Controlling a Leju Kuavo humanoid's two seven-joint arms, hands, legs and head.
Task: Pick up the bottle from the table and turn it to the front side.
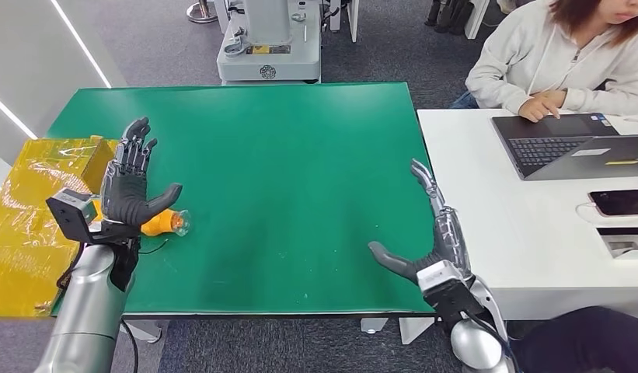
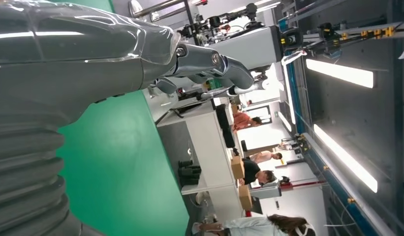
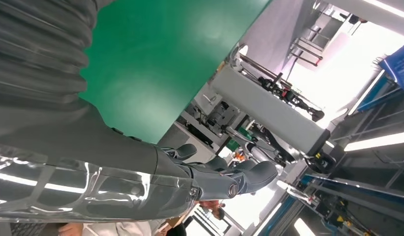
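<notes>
Bottle (image 1: 166, 224) lying on side on green bench (image 1: 284, 179), near left edge, mostly hiding behind left hand (image 1: 131, 185). Left hand hovering spread, gripping nothing. Right hand (image 1: 432, 233) idling open too. Guessing small orange plastic thing: light, roll-prone, slick. Wrapping round mid-body looking safest, not clear cap end.

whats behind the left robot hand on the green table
An orange bottle lies on its side on the green table, clear cap end poking out. The open left robot hand covers its other end.
</notes>
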